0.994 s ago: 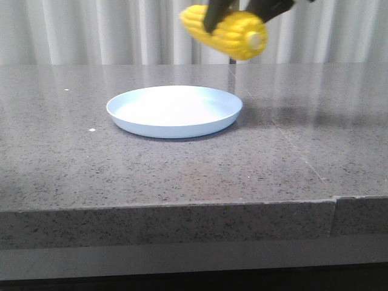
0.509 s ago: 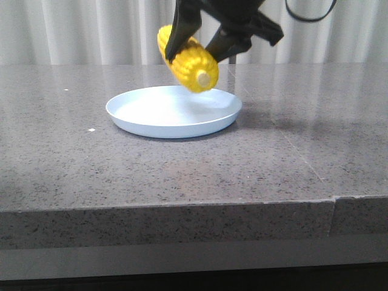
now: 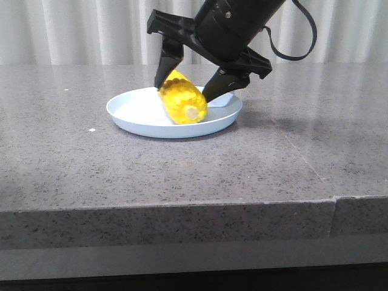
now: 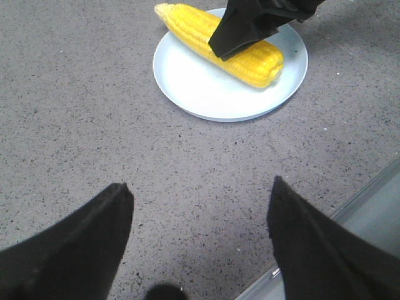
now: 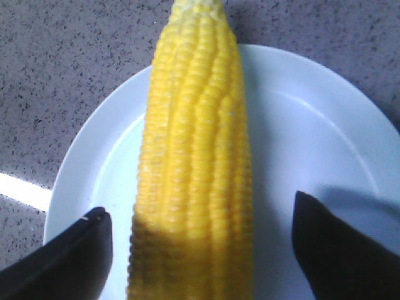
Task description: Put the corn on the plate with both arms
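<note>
The yellow corn [image 3: 182,104] lies on the pale blue plate [image 3: 133,121], its pale cut end toward the camera. My right gripper [image 3: 182,91] is low over the plate, open, with one black finger on each side of the cob and a gap showing on both sides. The right wrist view shows the corn [image 5: 197,156] lengthwise between the spread fingers of the right gripper [image 5: 201,206], on the plate [image 5: 300,144]. My left gripper [image 4: 200,184] is open and empty over bare table, well apart from the plate [image 4: 206,94] and corn [image 4: 187,25]. It is out of the front view.
The plate stands on a grey speckled stone table [image 3: 273,170] with a front edge [image 3: 182,206] and a seam at the right. A white curtain [image 3: 73,30] hangs behind. The table's edge also shows near the left gripper [image 4: 369,194].
My right gripper came down and to the left with the corn, from high above the plate onto it. Its fingers now stand apart from the cob.
</note>
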Robot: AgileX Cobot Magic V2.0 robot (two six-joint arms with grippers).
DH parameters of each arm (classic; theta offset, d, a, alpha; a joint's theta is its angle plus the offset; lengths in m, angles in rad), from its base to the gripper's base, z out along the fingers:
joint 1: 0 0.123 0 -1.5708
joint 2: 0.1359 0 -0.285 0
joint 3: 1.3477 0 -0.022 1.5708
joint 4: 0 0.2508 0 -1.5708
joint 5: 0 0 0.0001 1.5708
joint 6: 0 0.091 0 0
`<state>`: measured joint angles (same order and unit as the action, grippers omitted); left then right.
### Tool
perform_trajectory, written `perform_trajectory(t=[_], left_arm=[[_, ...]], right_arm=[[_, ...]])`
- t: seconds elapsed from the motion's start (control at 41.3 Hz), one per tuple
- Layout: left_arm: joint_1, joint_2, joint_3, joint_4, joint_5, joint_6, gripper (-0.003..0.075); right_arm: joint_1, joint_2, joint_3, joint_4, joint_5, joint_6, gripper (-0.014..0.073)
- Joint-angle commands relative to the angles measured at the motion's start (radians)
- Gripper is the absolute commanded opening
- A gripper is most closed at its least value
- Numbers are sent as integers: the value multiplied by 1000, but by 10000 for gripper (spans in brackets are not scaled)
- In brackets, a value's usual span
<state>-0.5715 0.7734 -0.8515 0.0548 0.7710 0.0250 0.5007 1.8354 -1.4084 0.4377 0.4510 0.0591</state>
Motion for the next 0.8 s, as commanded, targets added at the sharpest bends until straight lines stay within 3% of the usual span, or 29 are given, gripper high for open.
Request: perform_trajectory(t=[0.0, 0.194, 0.485, 0.776], left_arm=[[-8, 3, -29, -7, -71, -9, 459], [-8, 3, -29, -7, -71, -9, 459], [-8, 3, -29, -7, -71, -9, 459], [-8, 3, -29, -7, -71, -9, 459]], right_arm=[[0, -74, -28, 8, -48, -3, 652], [0, -187, -28, -93, 29, -38, 649], [0, -472, -26, -383, 326, -45, 644], [0, -766, 83, -419, 484, -70, 644]])
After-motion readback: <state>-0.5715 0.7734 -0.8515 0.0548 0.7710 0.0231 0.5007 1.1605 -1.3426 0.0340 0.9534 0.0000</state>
